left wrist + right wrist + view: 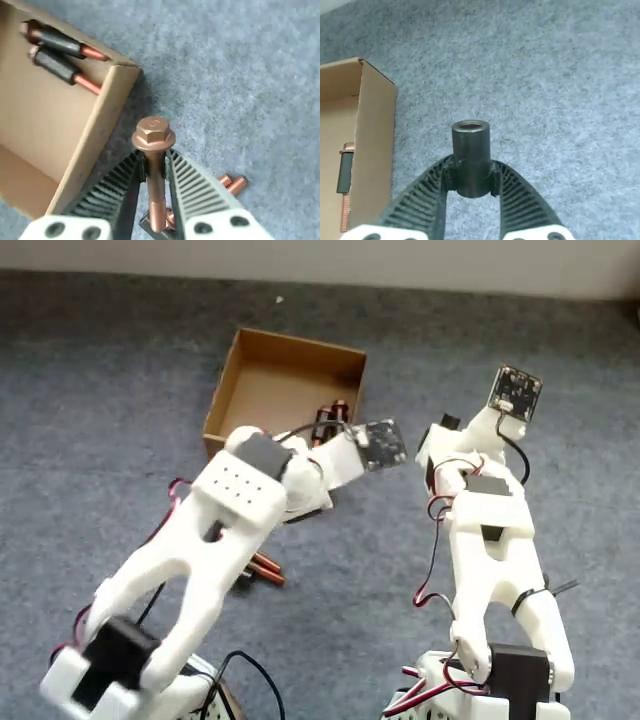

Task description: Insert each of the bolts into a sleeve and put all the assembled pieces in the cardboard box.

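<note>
My left gripper is shut on a copper bolt, hexagonal head pointing outward, just outside a corner of the cardboard box. Two assembled pieces lie inside the box against its wall, black sleeves on copper bolts. My right gripper is shut on a black sleeve, its open bore facing away, over the carpet beside the box. In the high view the box sits at the back, with the left arm at its front corner and the right arm to the right.
Grey carpet covers the table. Loose copper bolts lie under the left arm; two threaded ends show near my left gripper. One assembled piece shows inside the box from the right wrist.
</note>
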Controlling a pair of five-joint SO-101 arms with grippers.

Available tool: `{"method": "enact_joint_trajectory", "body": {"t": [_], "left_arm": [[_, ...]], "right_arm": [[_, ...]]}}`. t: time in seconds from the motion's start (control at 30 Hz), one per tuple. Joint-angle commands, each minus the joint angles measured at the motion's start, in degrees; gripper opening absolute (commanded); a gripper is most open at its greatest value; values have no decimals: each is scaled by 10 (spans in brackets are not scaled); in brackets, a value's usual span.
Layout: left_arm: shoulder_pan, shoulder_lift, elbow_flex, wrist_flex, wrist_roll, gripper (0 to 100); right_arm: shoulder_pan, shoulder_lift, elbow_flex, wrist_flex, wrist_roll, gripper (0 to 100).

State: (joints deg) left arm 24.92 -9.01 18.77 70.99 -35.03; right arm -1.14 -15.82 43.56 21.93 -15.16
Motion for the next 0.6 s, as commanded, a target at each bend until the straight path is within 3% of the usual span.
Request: {"method": "enact_joint_trajectory", "body": {"t": [0.0, 0.2, 0.57], "left_arm": [[-38, -138, 60, -104, 116, 5], [-75, -237, 167, -222, 222, 5], [-117, -380, 282, -277, 340, 5]], "right_arm": [[3, -36, -28, -9, -2, 7], [-10, -117, -15, -7, 2, 7], [-95, -269, 95, -7, 50, 7]]}}
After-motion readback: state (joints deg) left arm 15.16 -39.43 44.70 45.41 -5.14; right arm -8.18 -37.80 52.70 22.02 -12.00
